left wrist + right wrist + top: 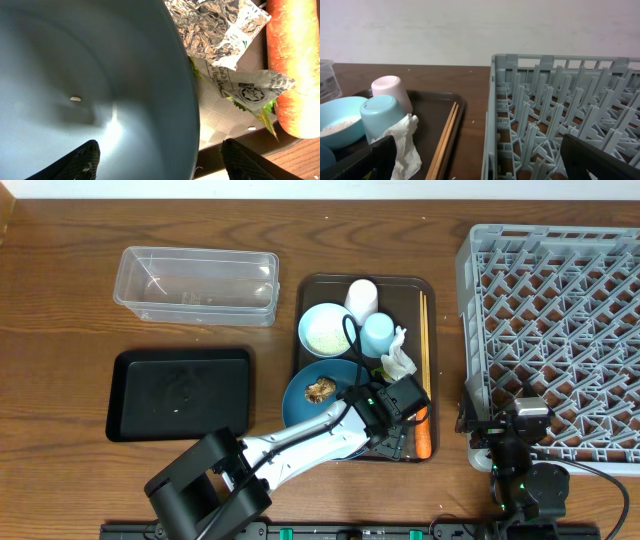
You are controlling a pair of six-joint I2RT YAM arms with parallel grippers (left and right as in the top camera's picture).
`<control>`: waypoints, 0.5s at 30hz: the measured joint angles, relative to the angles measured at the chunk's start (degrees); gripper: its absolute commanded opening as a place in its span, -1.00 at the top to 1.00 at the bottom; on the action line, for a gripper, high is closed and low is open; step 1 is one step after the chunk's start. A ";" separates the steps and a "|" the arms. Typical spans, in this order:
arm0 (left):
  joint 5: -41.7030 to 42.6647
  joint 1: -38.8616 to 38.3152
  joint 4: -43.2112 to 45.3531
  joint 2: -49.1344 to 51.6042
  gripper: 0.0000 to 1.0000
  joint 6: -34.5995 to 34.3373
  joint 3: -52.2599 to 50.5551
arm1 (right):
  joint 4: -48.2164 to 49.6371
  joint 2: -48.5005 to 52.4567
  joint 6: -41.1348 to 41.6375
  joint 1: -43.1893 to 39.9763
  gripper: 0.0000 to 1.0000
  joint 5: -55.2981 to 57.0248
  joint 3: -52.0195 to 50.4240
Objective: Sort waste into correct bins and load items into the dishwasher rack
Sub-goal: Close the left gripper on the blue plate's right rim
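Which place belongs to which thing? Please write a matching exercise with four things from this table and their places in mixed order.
Things
1. white rice
2. brown food lump
3. chopsticks
4. clear tub

Places
a. on the dark-blue plate
b. on the table, beyond the black tray
c. in the pale blue bowl
d. along the right side of the serving tray

Pairs: 1-c, 2-a, 3-d, 4-b

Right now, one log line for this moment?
left end effector: open, straddling plate rim | right end effector: open, beside dishwasher rack | carrot: on serving tray
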 measured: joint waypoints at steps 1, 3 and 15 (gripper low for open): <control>0.00 0.00 0.00 0.00 -0.54 0.02 0.00 | 0.00 0.00 0.00 0.00 -0.99 0.00 0.00; 0.02 0.00 0.00 0.00 -0.40 -0.09 0.00 | 0.02 0.00 0.00 0.00 -0.98 0.00 0.00; 0.02 0.00 0.02 0.00 0.03 -0.15 0.00 | 0.02 0.00 0.00 0.00 -0.99 0.00 0.00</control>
